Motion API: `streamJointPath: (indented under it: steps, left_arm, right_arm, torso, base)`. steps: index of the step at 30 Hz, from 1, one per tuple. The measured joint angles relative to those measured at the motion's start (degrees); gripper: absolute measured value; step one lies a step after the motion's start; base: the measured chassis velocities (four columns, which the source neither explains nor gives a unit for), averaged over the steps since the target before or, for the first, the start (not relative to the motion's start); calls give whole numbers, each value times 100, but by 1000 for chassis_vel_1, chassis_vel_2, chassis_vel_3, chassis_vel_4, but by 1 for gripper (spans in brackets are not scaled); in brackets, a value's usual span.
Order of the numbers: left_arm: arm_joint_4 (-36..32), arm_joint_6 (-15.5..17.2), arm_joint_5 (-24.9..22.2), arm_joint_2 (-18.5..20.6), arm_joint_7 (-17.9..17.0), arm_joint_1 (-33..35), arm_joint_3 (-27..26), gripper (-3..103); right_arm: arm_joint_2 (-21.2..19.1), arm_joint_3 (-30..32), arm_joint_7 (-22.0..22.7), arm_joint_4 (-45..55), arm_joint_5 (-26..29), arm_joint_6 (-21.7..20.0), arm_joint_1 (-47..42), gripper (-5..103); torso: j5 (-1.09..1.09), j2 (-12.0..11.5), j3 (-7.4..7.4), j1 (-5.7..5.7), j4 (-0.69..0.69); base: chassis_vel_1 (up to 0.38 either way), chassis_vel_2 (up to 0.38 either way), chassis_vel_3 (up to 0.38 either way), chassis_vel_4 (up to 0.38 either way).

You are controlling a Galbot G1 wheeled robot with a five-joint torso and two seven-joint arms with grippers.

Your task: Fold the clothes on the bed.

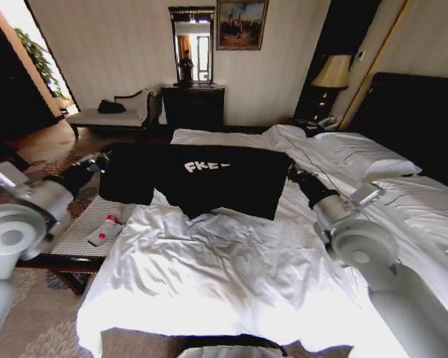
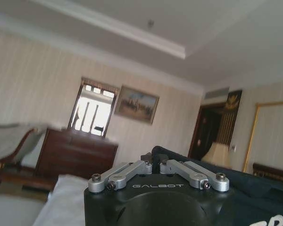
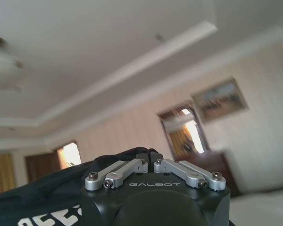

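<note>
Left claw (image 1: 104, 159) and right claw (image 1: 293, 176), "GALBOT"-marked, each clamped on black "FREE." T-shirt (image 1: 209, 179) above bed (image 1: 231, 276)

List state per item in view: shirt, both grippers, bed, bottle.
T-shirt: lifted, stretched flat between the two grippers, lettering facing the robot.
Left gripper: shut on the shirt's edge, raised beside the bed.
Right gripper: shut on the shirt's other edge, raised over the bed.
Bed: sheets rumpled, pillows at the headboard.
Bottle: lying on the bench beside the bed.
</note>
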Motion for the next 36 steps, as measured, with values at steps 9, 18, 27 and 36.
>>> streamJointPath:
  steps: [9, 18, 27, 36]
  left_arm:
    - [-550, -7, -1653, 526, -72, 1148, -2751, 2]
    - [-570, 92, -1574, 531, -76, 1343, -2820, 2]
    - [-242, 80, -743, 572, -32, 933, -1546, 2]
    - [-791, 114, -683, 588, 54, 1360, -1562, 2]
  right_arm:
    - [-1129, 1224, -53, 417, 1152, 234, 369, 1]
    - [-1323, 1560, -39, 395, 1349, 211, 330, 1]
    - [-897, 1081, -13, 370, 1274, 59, 149, 1]
    - [-692, 1011, 333, 348, 1683, -124, -724, 1]
  torso:
    - [1, 0, 0, 0, 1]
    - [-3, 0, 0, 0, 0]
    - [-3, -1, 1, 1, 0]
    - [0, -1, 1, 1, 0]
  base:
    - [0, 0, 0, 0]
    - [0, 0, 0, 0]
    - [0, 0, 0, 0]
    - [0, 0, 0, 0]
